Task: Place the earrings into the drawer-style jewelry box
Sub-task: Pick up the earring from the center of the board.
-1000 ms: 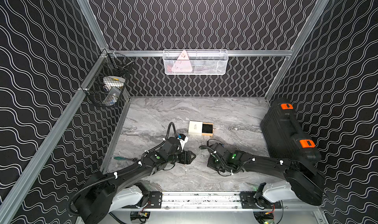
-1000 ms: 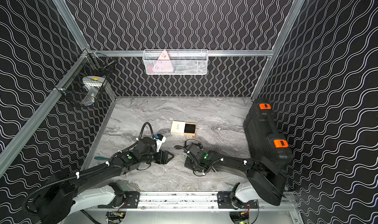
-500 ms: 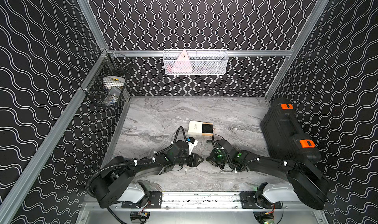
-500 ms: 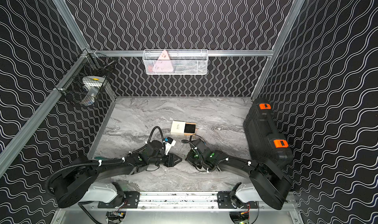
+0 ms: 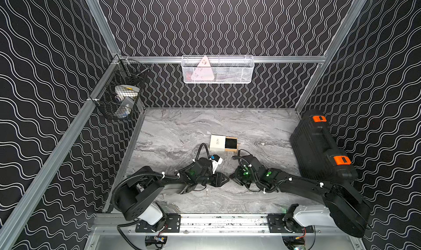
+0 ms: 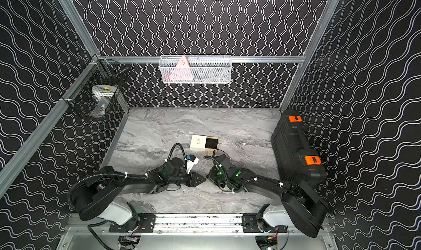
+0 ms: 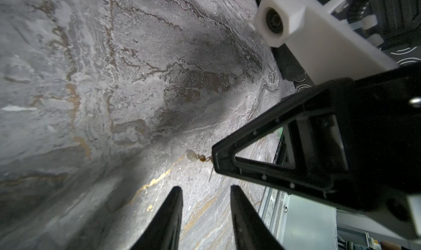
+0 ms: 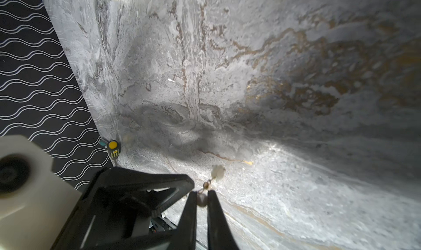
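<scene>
Closer together than before, the left end effector (image 7: 205,188) sits part-open and empty while the right end effector (image 8: 202,193) pinches an earring (image 8: 217,171).

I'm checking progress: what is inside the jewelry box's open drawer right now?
In both top views the jewelry box drawer shows only its black lining. No pale earring speck is discernible there, though one would be tiny. The stretch tucked under the cream sleeve is covered.

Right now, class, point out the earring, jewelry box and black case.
earring (image 8: 217,170): right wrist view, pale drop.
jewelry box (image 5: 217,142): in a top view, cream sleeve.
black case (image 5: 305,141): in a top view, black shell.
</scene>
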Tool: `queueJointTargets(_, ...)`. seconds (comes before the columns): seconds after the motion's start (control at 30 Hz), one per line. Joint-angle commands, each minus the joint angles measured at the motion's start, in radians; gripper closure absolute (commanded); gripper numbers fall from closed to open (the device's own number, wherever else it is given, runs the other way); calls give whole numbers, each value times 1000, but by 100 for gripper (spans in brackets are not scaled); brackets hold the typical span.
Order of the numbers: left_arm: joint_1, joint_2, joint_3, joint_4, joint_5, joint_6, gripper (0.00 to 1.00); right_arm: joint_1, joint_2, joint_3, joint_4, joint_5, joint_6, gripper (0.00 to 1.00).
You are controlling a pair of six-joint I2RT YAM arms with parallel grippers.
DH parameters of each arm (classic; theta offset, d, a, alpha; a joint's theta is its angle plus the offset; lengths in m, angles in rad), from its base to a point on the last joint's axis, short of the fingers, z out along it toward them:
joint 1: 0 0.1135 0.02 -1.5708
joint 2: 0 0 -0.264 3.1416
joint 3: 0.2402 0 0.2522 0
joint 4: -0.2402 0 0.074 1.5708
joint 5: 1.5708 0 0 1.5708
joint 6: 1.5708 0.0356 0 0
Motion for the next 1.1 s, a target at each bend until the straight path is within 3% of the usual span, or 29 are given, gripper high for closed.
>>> queueJointTargets(0.0, -1, 18, 4, 91, 29, -28, 63, -1, -11, 2, 13, 9, 21, 88)
queueJointTargets(0.33, -1, 28, 19, 90, 38, -9, 69, -2, -13, 1, 10, 0, 19, 89)
queueJointTargets(1.07, -1, 12, 27, 73, 46, 51, 98, -2, -15, 8, 6, -21, 7, 91)
